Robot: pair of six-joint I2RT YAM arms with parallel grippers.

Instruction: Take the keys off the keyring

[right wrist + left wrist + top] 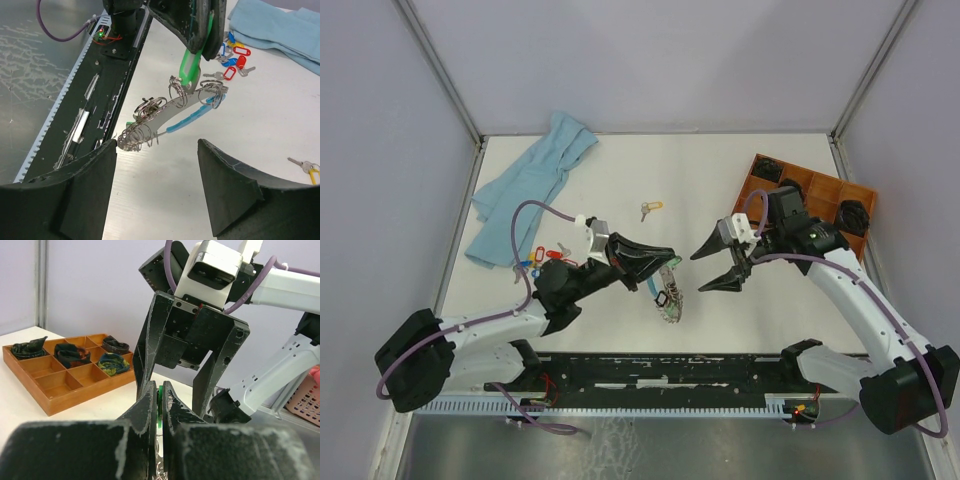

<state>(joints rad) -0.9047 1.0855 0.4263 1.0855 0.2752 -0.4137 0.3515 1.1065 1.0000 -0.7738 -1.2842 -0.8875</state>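
Keyring (172,114) dangles below your left gripper (665,262), at the table's (720,180) near middle. Its low end hangs clear of the top. The left pincer is clenched on a flat green plastic tag (189,75), and its fingers hide the tag's upper part. The loop is floppy, with silver keys (135,136) and wire rings bunched along it and one curve sheathed in light blue. Your right gripper (700,272) faces it just beside, jaws released, grasping nothing. Loose red- and blue-tagged keys (232,62) lie behind the left arm. A yellow-tagged key (650,208) lies further back. A crumpled blue cloth (525,190) sits far left, a compartmented wooden tray (820,185) far right.
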